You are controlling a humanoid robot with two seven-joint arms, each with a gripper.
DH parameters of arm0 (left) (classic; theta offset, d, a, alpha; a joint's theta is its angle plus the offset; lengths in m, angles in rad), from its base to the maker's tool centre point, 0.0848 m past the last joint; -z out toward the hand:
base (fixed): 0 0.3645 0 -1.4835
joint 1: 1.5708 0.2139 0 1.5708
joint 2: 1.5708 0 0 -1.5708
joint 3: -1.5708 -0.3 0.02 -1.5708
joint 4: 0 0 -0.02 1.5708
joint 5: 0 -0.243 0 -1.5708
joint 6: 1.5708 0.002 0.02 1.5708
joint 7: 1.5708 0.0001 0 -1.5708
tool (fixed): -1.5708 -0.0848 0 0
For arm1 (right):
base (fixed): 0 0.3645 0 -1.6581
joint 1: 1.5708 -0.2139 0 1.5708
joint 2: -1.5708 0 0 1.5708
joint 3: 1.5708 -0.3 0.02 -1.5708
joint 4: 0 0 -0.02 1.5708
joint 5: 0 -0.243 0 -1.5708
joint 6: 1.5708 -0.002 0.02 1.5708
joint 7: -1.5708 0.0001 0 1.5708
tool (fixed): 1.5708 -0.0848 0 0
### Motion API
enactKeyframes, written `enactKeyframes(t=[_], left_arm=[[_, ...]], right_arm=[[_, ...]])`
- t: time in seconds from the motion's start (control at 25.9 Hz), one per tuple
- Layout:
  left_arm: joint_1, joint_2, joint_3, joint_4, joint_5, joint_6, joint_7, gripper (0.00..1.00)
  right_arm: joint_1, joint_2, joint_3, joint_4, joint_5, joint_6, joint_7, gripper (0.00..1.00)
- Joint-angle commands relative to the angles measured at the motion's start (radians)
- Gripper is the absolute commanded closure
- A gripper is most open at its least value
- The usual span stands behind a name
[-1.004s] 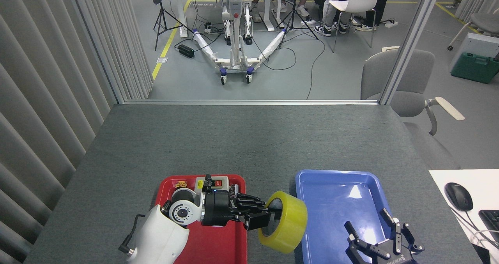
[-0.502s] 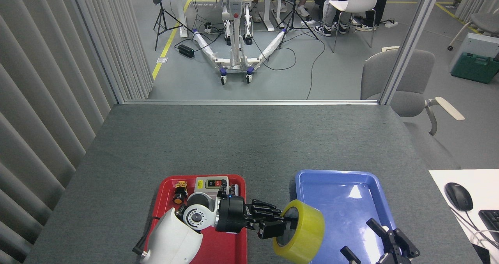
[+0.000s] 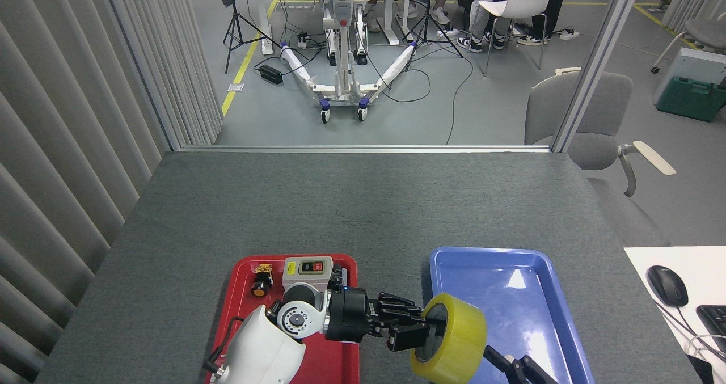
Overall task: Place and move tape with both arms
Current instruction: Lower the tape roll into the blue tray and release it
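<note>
Tape (image 3: 454, 338), a wide yellow roll, hangs on its side over the left edge of the blue tray (image 3: 527, 293), carried by the left gripper (image 3: 417, 333), whose black fingers pinch the roll's wall through the core. The left arm reaches across the red tray (image 3: 244, 293), where a grey switch box (image 3: 306, 270) sits at the far end. Only the fingertips of the right gripper (image 3: 519, 367) show at the bottom edge, just beside the roll; I cannot tell how its jaws stand.

Bright, even overhead light fills the sharp head view. White glare patches sit on the blue tray (image 3: 513, 279), shadows on the grey table (image 3: 351, 202) stay soft, and straight lines bow slightly toward the edges.
</note>
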Motion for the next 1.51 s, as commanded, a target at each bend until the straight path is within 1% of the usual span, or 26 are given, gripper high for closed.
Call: enactKeyframes(t=[0.0, 0.08, 0.19, 0.27, 0.35, 0.42, 0.5, 0.54, 0.62, 0.66, 0.69, 0.77, 0.89, 0.93, 0.97, 1.0, 1.04, 1.08, 1.16, 1.24, 1.31, 1.35, 1.39, 1.47], left_arm=[[0.01, -0.002, -0.004, -0.005, 0.001, 0.0, 0.003, 1.0], [0.017, -0.014, -0.014, -0.004, -0.001, 0.0, 0.002, 1.0], [0.028, -0.016, -0.014, -0.005, -0.001, 0.0, 0.002, 1.0], [0.033, -0.022, -0.014, -0.004, -0.001, 0.0, 0.0, 1.0], [0.034, -0.028, -0.014, 0.002, -0.002, 0.0, 0.0, 1.0], [0.033, -0.03, -0.014, 0.004, -0.004, 0.0, 0.0, 1.0], [0.034, -0.028, -0.015, 0.006, -0.005, 0.0, 0.0, 1.0], [0.037, -0.03, -0.015, 0.007, -0.008, 0.0, 0.0, 1.0], [0.037, -0.03, -0.015, 0.007, -0.018, 0.0, 0.0, 1.0], [0.039, -0.03, -0.015, 0.006, -0.019, 0.0, 0.0, 1.0], [0.04, -0.031, -0.015, 0.006, -0.019, 0.0, 0.0, 1.0], [0.044, -0.031, -0.015, 0.006, -0.021, 0.0, 0.0, 1.0], [0.045, -0.031, -0.012, 0.006, -0.019, 0.0, 0.0, 1.0], [0.045, -0.033, -0.004, 0.006, -0.015, 0.0, 0.002, 0.92], [0.045, -0.034, 0.005, -0.001, -0.008, 0.0, 0.005, 0.68], [0.045, -0.034, 0.025, -0.004, -0.002, 0.0, 0.02, 0.4], [0.044, -0.034, 0.049, -0.007, -0.001, 0.0, 0.051, 0.17], [0.042, -0.033, 0.065, -0.005, -0.002, 0.0, 0.088, 0.0], [0.044, -0.019, 0.069, -0.007, -0.005, 0.0, 0.111, 0.0], [0.044, -0.013, 0.089, -0.051, 0.001, 0.0, 0.114, 0.0], [0.045, 0.025, 0.129, -0.096, 0.004, 0.0, 0.129, 0.0], [0.05, 0.051, 0.163, -0.108, 0.005, 0.0, 0.152, 0.0], [0.057, 0.068, 0.198, -0.119, 0.012, 0.025, 0.193, 0.0], [0.114, 0.097, 0.256, -0.133, 0.013, 0.117, 0.313, 0.0]], right_arm=[[0.011, 0.007, 0.02, -0.009, 0.002, 0.0, 0.019, 0.01], [0.008, 0.007, 0.021, -0.007, 0.002, 0.0, 0.019, 0.02], [0.003, 0.008, 0.024, -0.007, 0.01, 0.0, 0.021, 0.12], [0.0, 0.016, 0.04, -0.007, 0.019, 0.0, 0.021, 0.16], [0.0, 0.021, 0.049, -0.007, 0.025, 0.0, 0.021, 0.18], [0.0, 0.022, 0.058, -0.009, 0.028, 0.0, 0.021, 0.22], [0.0, 0.022, 0.063, -0.009, 0.03, 0.0, 0.021, 0.34], [0.0, 0.022, 0.063, -0.007, 0.03, 0.0, 0.021, 0.41], [-0.001, 0.022, 0.063, -0.007, 0.03, 0.0, 0.022, 0.65], [-0.001, 0.021, 0.061, -0.007, 0.031, 0.0, 0.024, 0.73], [-0.003, 0.019, 0.061, -0.007, 0.031, 0.0, 0.025, 0.8], [-0.001, 0.018, 0.052, -0.007, 0.031, 0.0, 0.024, 0.89], [0.0, 0.016, 0.032, -0.007, 0.031, 0.0, 0.024, 0.98], [0.002, 0.016, 0.023, -0.007, 0.031, 0.0, 0.024, 0.99], [0.003, 0.018, 0.015, -0.007, 0.03, 0.0, 0.024, 1.0], [0.003, 0.018, 0.011, -0.007, 0.03, 0.0, 0.024, 1.0], [0.005, 0.018, 0.009, -0.007, 0.03, 0.0, 0.024, 1.0], [0.005, 0.018, 0.009, -0.007, 0.03, 0.0, 0.024, 1.0], [0.005, 0.021, 0.009, -0.007, 0.03, 0.0, 0.025, 1.0], [0.006, 0.022, 0.009, -0.007, 0.031, 0.0, 0.025, 1.0], [0.006, 0.022, 0.009, -0.007, 0.033, 0.0, 0.025, 1.0], [0.005, 0.022, 0.008, -0.007, 0.033, 0.0, 0.025, 1.0], [0.003, 0.022, 0.001, -0.007, 0.031, 0.0, 0.025, 1.0], [0.0, 0.014, -0.029, -0.004, 0.03, 0.0, 0.024, 1.0]])
